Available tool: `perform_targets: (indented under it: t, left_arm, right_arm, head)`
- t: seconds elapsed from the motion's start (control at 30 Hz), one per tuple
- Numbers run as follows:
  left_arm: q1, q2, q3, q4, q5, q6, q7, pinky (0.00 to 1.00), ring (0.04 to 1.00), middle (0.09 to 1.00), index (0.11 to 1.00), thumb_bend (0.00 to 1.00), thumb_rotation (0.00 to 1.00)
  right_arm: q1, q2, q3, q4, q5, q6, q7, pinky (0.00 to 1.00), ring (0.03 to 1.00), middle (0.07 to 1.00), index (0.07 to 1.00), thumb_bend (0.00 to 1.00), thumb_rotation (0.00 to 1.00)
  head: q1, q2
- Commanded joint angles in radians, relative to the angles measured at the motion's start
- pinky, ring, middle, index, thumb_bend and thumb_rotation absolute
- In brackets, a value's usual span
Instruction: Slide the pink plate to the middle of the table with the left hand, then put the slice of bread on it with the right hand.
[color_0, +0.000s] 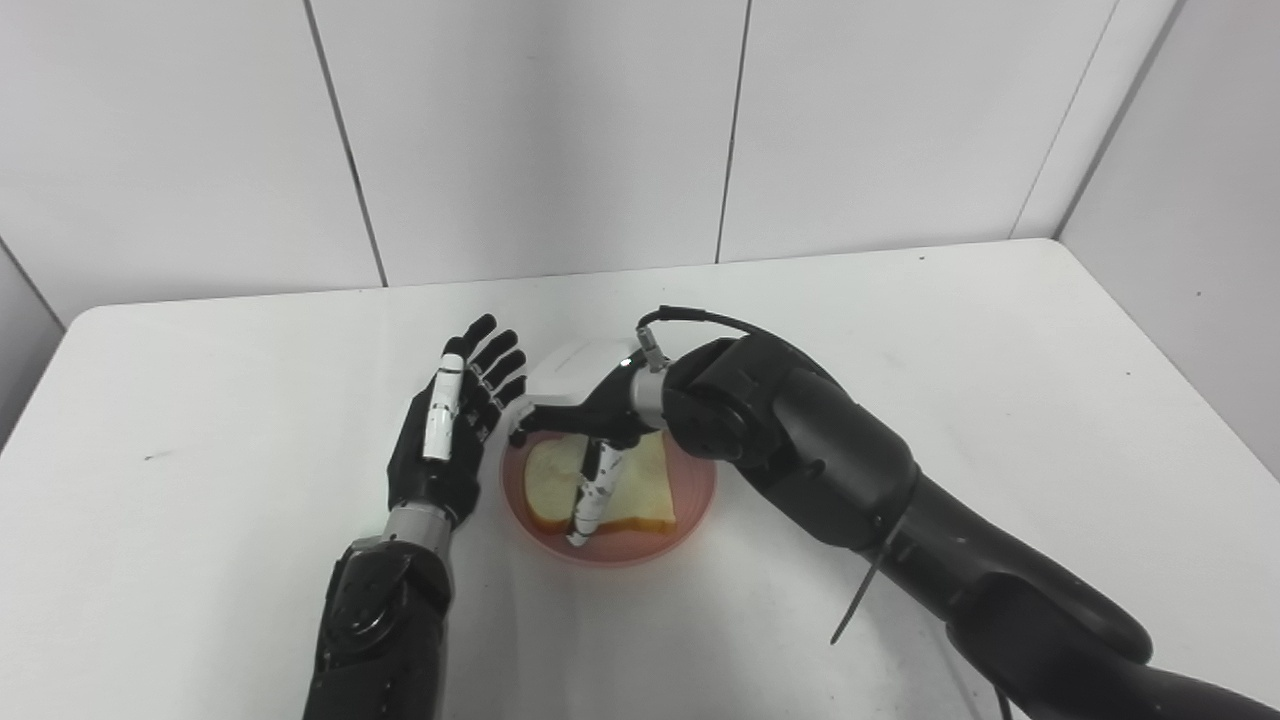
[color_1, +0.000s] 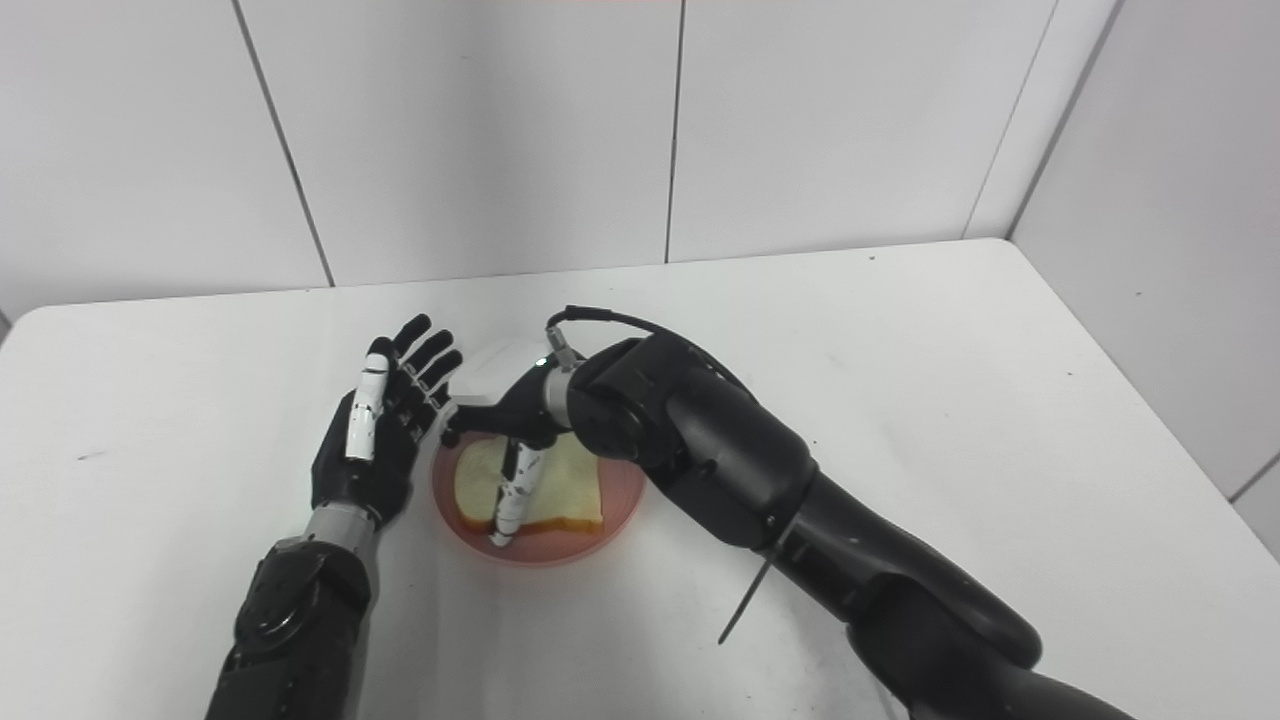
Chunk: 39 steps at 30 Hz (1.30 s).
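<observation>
table: white, smooth, matt, with few small dark marks
pink plate: looks like plastic, smooth, slightly glossy rim
slice of bread: pale, soft, porous crumb under the right hand's fingers
left hand: black glossy plastic, one white finger
right hand: black shell; white back, perhaps plastic
wall: white smooth panels

I see a lab test booth: a bare white rounded-corner table boxed in by plain grey wall panels (seams showing).
</observation>
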Motion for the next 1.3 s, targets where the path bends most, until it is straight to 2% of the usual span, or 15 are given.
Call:
perform_targets:
  t: [0.0,0.17,0.57,0.63,0.7,0.77,0.83,0.97,1.0,1.07,1.1,1.13,1.17,1.2,1.27]
  left_arm:
    - [0.037,0.002,0.005,0.058,0.014,0.037,0.033,0.83,0.859,0.851,0.842,0.46,0.83]
    - [0.037,-0.006,0.021,0.050,0.002,0.053,0.030,0.86,0.871,0.861,0.847,0.45,0.82]
    - [0.037,0.016,0.009,0.064,0.012,0.044,-0.009,0.87,0.885,0.875,0.862,0.46,0.89]
    - [0.038,0.015,0.009,0.058,0.019,0.050,0.001,0.86,0.879,0.870,0.859,0.46,0.88]
    - [0.039,0.018,0.008,0.062,0.020,0.048,-0.005,0.86,0.881,0.874,0.862,0.47,0.87]
    - [0.040,0.024,0.006,0.063,0.015,0.048,-0.018,0.87,0.889,0.881,0.869,0.48,0.87]
    - [0.043,0.026,0.005,0.055,0.016,0.056,-0.017,0.88,0.893,0.884,0.872,0.49,0.87]
    - [0.049,0.024,0.010,0.044,0.009,0.064,-0.013,0.88,0.891,0.880,0.865,0.50,0.83]
    - [0.052,0.027,0.006,0.041,0.011,0.058,-0.020,0.88,0.893,0.882,0.868,0.50,0.83]
    - [0.057,0.036,-0.004,0.032,0.020,0.049,-0.030,0.89,0.901,0.892,0.879,0.51,0.85]
    - [0.060,0.040,-0.011,0.027,0.026,0.042,-0.035,0.90,0.907,0.899,0.889,0.51,0.87]
    - [0.062,0.045,-0.016,0.024,0.029,0.038,-0.039,0.90,0.913,0.907,0.899,0.51,0.89]
    - [0.065,0.051,-0.024,0.017,0.029,0.029,-0.050,0.91,0.915,0.910,0.903,0.52,0.90]
    - [0.070,0.057,-0.033,0.007,0.034,0.019,-0.056,0.92,0.931,0.927,0.921,0.51,0.93]
    - [0.083,0.064,-0.048,-0.020,0.040,0.012,-0.062,0.94,0.950,0.948,0.945,0.51,0.96]
  right_arm:
    - [-0.055,-0.014,-0.022,-0.018,-0.003,0.013,0.007,0.95,0.995,0.998,0.955,1.00,0.59]
    - [-0.062,-0.028,-0.031,-0.039,0.000,-0.003,0.012,1.00,1.000,1.000,0.975,1.00,0.61]
    - [-0.075,-0.079,-0.083,-0.133,0.016,0.011,0.062,0.99,1.000,1.000,0.952,1.00,0.60]
    - [-0.070,-0.083,-0.106,-0.153,0.021,0.023,0.062,0.99,1.000,1.000,0.947,1.00,0.58]
    - [-0.059,-0.080,-0.157,-0.178,0.071,0.058,0.063,1.00,1.000,0.999,0.943,1.00,0.55]
    - [-0.047,-0.070,-0.218,-0.199,0.140,0.113,0.065,0.93,0.995,0.999,0.938,1.00,0.51]
    - [-0.023,-0.072,-0.278,-0.205,0.208,0.111,0.013,0.88,0.976,0.988,0.929,1.00,0.50]
    - [0.032,-0.083,-0.367,-0.222,0.284,0.081,-0.105,0.81,0.924,0.949,0.936,0.99,0.56]
    - [0.055,-0.078,-0.398,-0.234,0.299,0.098,-0.139,0.81,0.917,0.943,0.940,0.99,0.58]
    - [0.095,-0.071,-0.434,-0.253,0.309,0.130,-0.189,0.72,0.885,0.951,0.983,0.93,0.68]
    - [0.115,-0.068,-0.446,-0.264,0.306,0.144,-0.210,0.71,0.880,0.955,0.992,0.91,0.74]
    - [0.126,-0.068,-0.449,-0.270,0.304,0.151,-0.224,0.73,0.892,0.965,0.997,0.89,0.82]
    - [0.145,-0.064,-0.457,-0.276,0.308,0.162,-0.243,0.74,0.896,0.968,0.999,0.88,0.84]
    - [0.166,-0.058,-0.472,-0.281,0.328,0.178,-0.260,0.80,0.923,0.984,1.000,0.86,0.91]
    - [0.212,-0.048,-0.500,-0.292,0.362,0.213,-0.285,0.90,0.982,0.997,1.000,0.81,0.98]
  head:
    - [0.000,-0.001]
    - [-0.001,-0.005]
    - [-0.005,-0.013]
    - [-0.007,-0.013]
    - [-0.008,-0.016]
    - [-0.009,-0.018]
    - [-0.009,-0.023]
    - [-0.008,-0.025]
    - [-0.009,-0.028]
    - [-0.011,-0.029]
    - [-0.011,-0.029]
    - [-0.011,-0.030]
    - [-0.011,-0.031]
    - [-0.011,-0.031]
    - [-0.010,-0.033]
